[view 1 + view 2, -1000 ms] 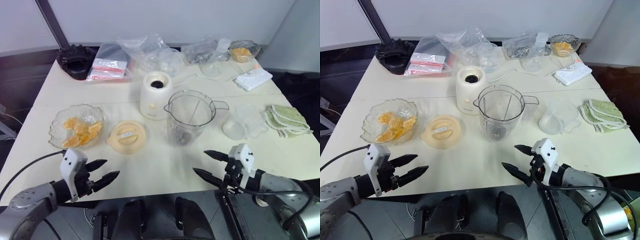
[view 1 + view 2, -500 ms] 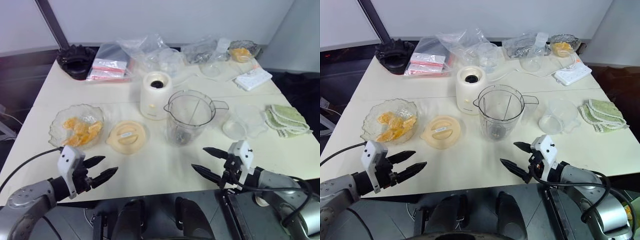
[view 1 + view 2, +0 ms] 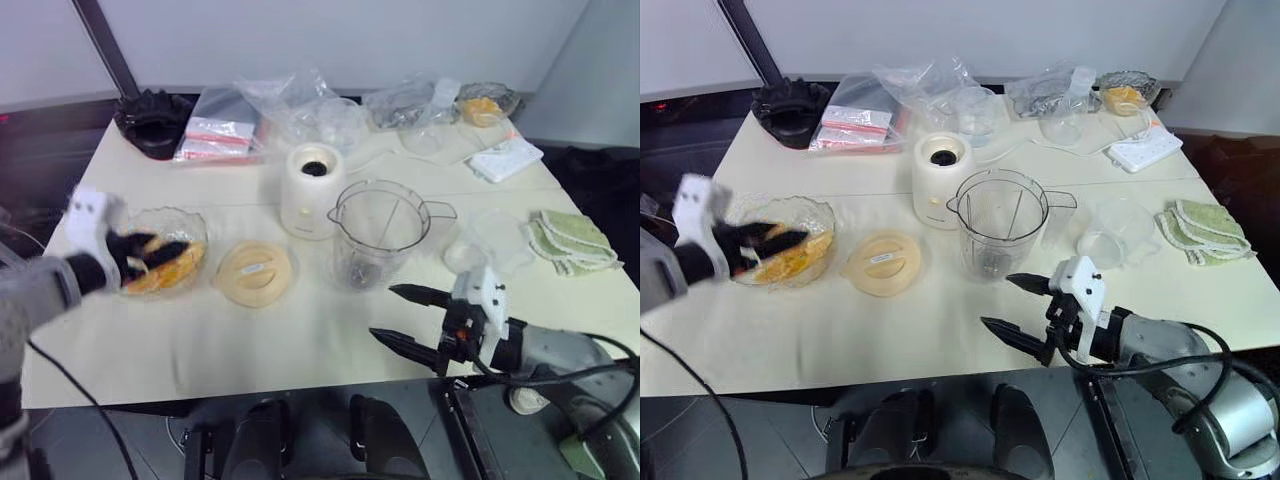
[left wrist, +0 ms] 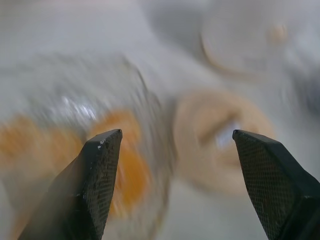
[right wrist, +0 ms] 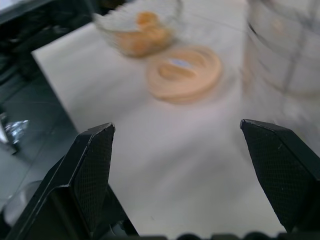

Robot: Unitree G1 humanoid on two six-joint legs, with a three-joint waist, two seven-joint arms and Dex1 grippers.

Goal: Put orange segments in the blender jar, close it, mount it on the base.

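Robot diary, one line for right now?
left gripper: open over orange segments | right gripper: open, empty | blender jar: empty, off base

Cream-white table (image 3: 330, 330), seam across its middle, stands against a pale grey-white wall (image 3: 330, 35) with a dark diagonal bar (image 3: 112, 50) at upper left; dark floor (image 3: 35, 180) visible left and right of the table; lighting even and diffuse, soft shadows only.

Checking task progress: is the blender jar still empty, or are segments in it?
Empty: the blender jar shows only its dark blade through clear walls; the orange segments lie in the glass bowl.
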